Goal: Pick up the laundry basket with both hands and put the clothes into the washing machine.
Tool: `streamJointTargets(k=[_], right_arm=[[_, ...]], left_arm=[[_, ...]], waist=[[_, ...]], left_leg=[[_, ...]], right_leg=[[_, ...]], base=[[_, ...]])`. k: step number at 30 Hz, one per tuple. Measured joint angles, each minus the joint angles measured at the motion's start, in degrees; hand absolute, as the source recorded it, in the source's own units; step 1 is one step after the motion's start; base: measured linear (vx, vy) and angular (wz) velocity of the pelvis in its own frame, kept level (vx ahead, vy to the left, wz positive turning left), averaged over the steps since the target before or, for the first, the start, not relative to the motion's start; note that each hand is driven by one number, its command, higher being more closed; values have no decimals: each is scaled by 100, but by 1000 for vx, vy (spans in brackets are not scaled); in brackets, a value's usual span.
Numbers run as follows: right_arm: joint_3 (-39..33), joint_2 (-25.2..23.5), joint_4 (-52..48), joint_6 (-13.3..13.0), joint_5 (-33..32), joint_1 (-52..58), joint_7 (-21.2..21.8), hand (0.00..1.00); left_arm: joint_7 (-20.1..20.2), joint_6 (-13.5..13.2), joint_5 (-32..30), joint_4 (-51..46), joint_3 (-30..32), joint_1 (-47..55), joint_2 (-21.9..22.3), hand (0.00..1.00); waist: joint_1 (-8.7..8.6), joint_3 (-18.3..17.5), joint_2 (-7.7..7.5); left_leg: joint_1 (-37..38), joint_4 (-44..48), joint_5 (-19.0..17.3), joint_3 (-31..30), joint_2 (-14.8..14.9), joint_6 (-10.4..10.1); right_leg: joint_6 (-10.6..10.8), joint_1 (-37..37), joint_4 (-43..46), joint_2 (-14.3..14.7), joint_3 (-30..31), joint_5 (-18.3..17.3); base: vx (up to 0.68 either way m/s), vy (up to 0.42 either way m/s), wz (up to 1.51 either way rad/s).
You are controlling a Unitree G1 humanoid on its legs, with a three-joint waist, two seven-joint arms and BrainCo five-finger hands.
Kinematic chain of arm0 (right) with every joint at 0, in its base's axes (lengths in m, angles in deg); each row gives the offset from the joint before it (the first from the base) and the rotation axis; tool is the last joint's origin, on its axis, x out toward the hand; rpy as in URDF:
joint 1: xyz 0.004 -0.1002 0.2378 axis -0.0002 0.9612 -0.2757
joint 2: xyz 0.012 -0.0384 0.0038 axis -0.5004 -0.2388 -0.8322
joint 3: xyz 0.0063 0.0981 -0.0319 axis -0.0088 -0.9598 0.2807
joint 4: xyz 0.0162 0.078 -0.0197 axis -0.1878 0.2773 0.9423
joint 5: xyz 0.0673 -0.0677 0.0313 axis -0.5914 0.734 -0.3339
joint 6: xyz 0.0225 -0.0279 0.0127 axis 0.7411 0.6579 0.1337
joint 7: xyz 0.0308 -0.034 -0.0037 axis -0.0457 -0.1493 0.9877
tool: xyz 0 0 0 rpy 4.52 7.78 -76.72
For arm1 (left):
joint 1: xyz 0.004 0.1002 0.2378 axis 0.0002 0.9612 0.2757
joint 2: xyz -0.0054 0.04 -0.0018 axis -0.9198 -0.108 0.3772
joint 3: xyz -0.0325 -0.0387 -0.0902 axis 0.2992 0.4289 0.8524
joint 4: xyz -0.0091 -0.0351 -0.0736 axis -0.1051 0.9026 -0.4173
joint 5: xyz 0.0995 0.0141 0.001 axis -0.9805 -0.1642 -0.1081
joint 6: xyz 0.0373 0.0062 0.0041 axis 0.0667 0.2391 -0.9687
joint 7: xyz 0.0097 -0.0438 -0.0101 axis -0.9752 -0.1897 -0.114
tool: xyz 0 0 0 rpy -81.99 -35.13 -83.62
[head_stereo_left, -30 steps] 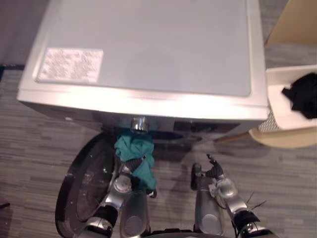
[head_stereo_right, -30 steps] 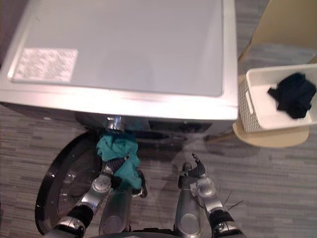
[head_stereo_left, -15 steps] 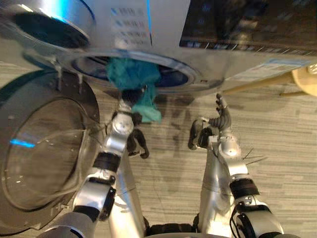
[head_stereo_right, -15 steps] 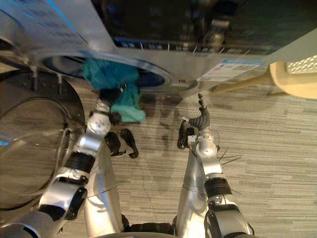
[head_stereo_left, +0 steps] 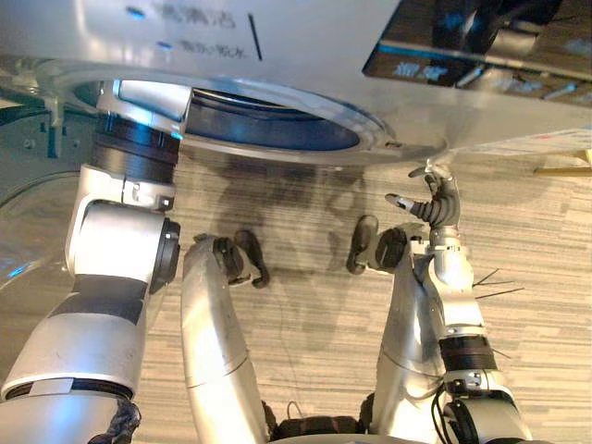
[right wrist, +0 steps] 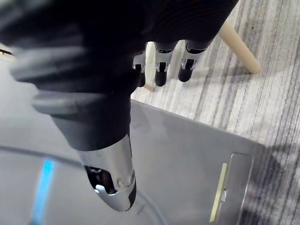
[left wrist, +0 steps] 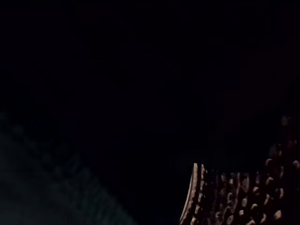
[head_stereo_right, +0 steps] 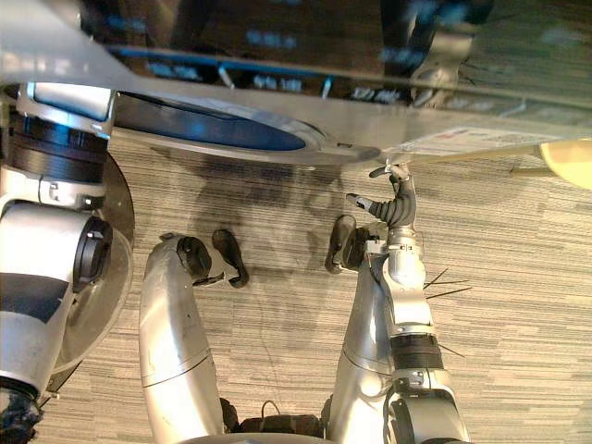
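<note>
Grey striped floor point(head_stereo_left: 314, 277), front-load washing machine point(head_stereo_left: 305, 55) across top of frame, round drum opening point(head_stereo_left: 268, 120) upper left, door point(head_stereo_right: 122, 213) swung open at left edge. Left arm point(head_stereo_left: 116, 231) goes into opening, hand buried inside, can't tell if it grips anything. Left wrist view: perforated drum wall point(left wrist: 243, 197) lower right, dim greenish patch point(left wrist: 42, 187) lower left, prob garment, so clothes likely in drum. Right hand point(head_stereo_left: 435, 208) centre-right, fingers loose, empty. Cloth should be soft, light, floppy, so pinch bunched fold. Count: 1 washer, 1 door, 1 possible garment.

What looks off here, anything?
Nothing stands out. Left arm reaches into the washing machine through its drum opening, fingers hidden; right hand hangs open and empty in front of it.
</note>
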Motion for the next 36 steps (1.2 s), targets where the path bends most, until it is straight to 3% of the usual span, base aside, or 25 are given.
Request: streamJointTargets(k=[2,3,7,9,14,21,26,32,36], right_arm=[[-29,2,-4,-15,-103,28,73,0],[-27,2,-8,-28,-121,40,94,0],[-21,-19,-9,-49,-158,48,109,0],[-8,-44,30,-95,-157,58,133,0],[56,-37,34,-135,-165,69,273,0],[107,25,29,-176,-165,101,335,0],[107,23,16,-259,-138,319,322,0],[190,-80,216,-174,-72,765,260,0],[255,-301,262,-56,-8,1211,214,0]], left_arm=[[10,9,-4,165,0,-14,-33,100],[38,40,-63,349,-7,-73,-32,0],[220,129,-437,1025,-51,-154,-21,0],[619,271,-862,1510,-67,-73,52,0],[1178,373,-1187,1624,-114,527,361,0],[1170,373,-1176,1478,-94,645,287,0],[944,355,-889,614,123,1010,190,0],[389,311,-461,-951,718,2737,232,0],[238,276,-49,-1593,1169,4236,768,0]], waist=[[-15,-1,-3],[-25,-1,-7],[-41,0,-15],[-46,7,-91],[-55,7,-111],[-32,7,-111],[60,7,-110],[155,0,-104],[299,-15,-103]], left_leg=[[-6,-10,1,-16,12,-5],[-20,-18,3,-31,18,-12],[-92,-31,10,-88,67,-20],[-92,-31,10,-85,101,-21],[-105,-156,15,-75,102,-85],[-106,-172,23,-85,102,-93],[4,-334,107,-139,51,-121],[702,-985,325,-210,-68,-249],[1620,-1789,523,-189,-115,-377]], right_leg=[[1,1,-6,7,-19,-27],[9,1,-21,13,-37,-32],[-7,2,-97,64,-118,-16],[3,0,-123,105,-116,1],[63,-11,-254,116,-114,46],[33,-3,-276,105,-128,82],[25,167,-385,87,-223,82],[-61,962,-867,10,-487,73],[-97,1910,-1518,47,-708,79]], base=[[-1,-16,-1],[0,0,0],[15,-11,-7],[25,-10,-8],[3,-1,-1],[0,0,0],[18,-18,7],[50,-48,15],[38,-80,15]])
